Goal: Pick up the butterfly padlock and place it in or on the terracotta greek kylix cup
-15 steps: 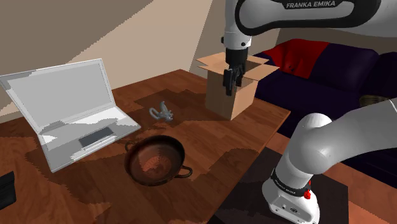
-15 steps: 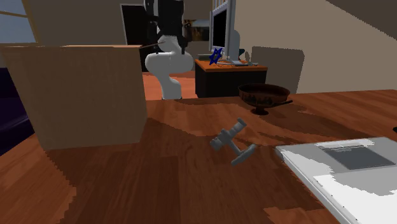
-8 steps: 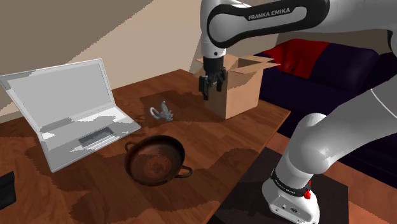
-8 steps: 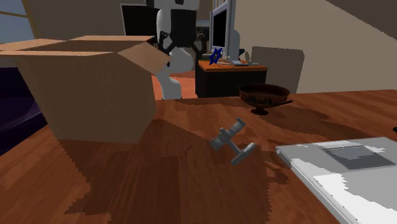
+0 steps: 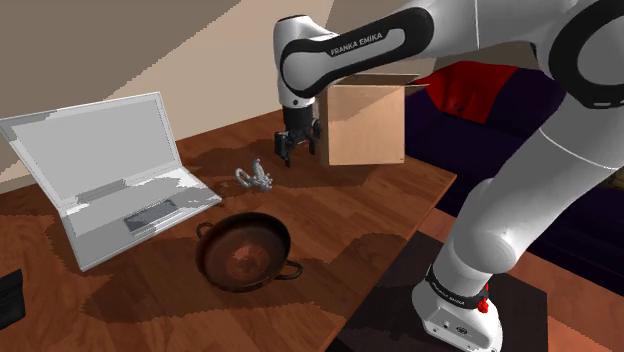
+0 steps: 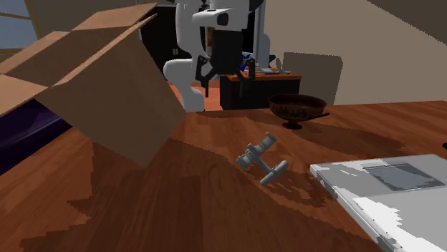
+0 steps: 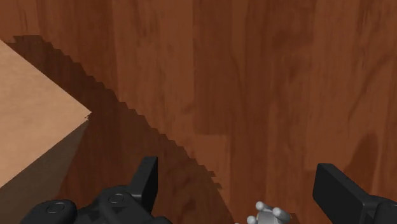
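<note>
Gripper (image 5: 297, 148) — all black, fingers spread wide with nothing clasped — hangs low over the reddish-brown wooden table (image 5: 380, 230), just beside the small grey metal butterfly padlock (image 5: 255, 177). The padlock lies on the tabletop, touching neither finger, between the open pale-grey laptop (image 5: 110, 175) and the tan cardboard box (image 5: 365, 125). In the second exterior view the box stands tilted, its flaps open. The dark brown two-handled kylix cup (image 5: 245, 250) sits upright near the padlock. In the wrist view, part of the padlock shows between the parted fingers — untouched.
</note>
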